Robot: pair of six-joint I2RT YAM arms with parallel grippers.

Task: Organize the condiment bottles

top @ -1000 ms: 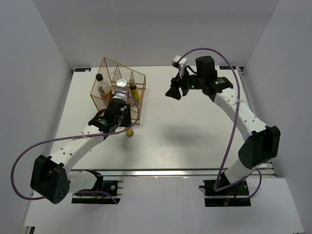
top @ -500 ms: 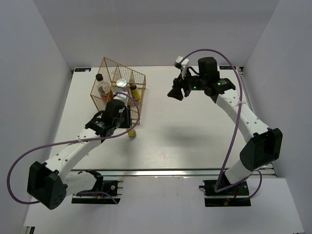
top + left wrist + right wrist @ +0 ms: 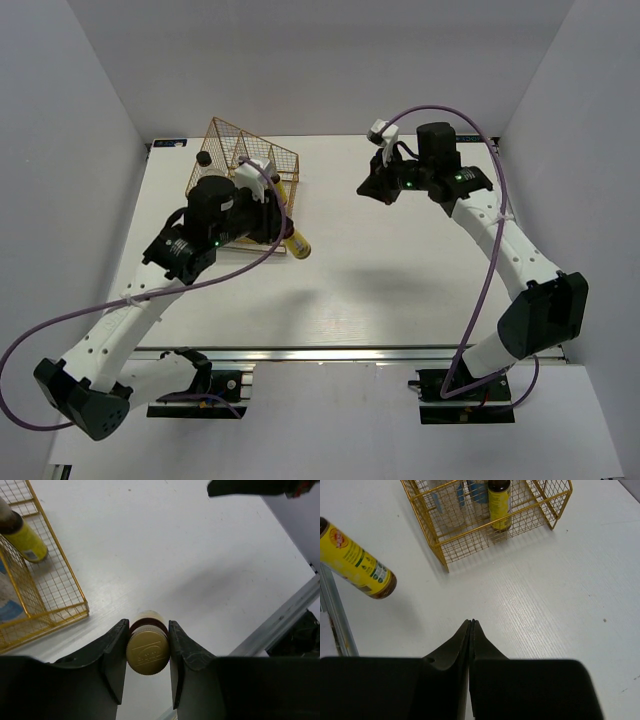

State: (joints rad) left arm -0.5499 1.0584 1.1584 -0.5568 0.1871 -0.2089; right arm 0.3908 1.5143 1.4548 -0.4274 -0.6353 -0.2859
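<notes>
Bottle work, left side first. Left gripper (image 3: 147, 629) is clamped tight across a yellow bottle (image 3: 354, 559), jaws flush against both its sides. The bottle hangs tilted above the counter (image 3: 400, 290), just in front of the wire rack (image 3: 485, 527). Likely reason for the lift: it has to clear the rack's front wall before it can go in. Rack holds a second yellow bottle (image 3: 499, 500) upright at its right end, blue-labelled jars (image 3: 447, 510) beside that, and a black-capped bottle (image 3: 204, 159) at the left end. Right gripper (image 3: 471, 625) is pressed fully closed on nothing, above bare counter and well apart from the rack, probably to leave the left arm room.
</notes>
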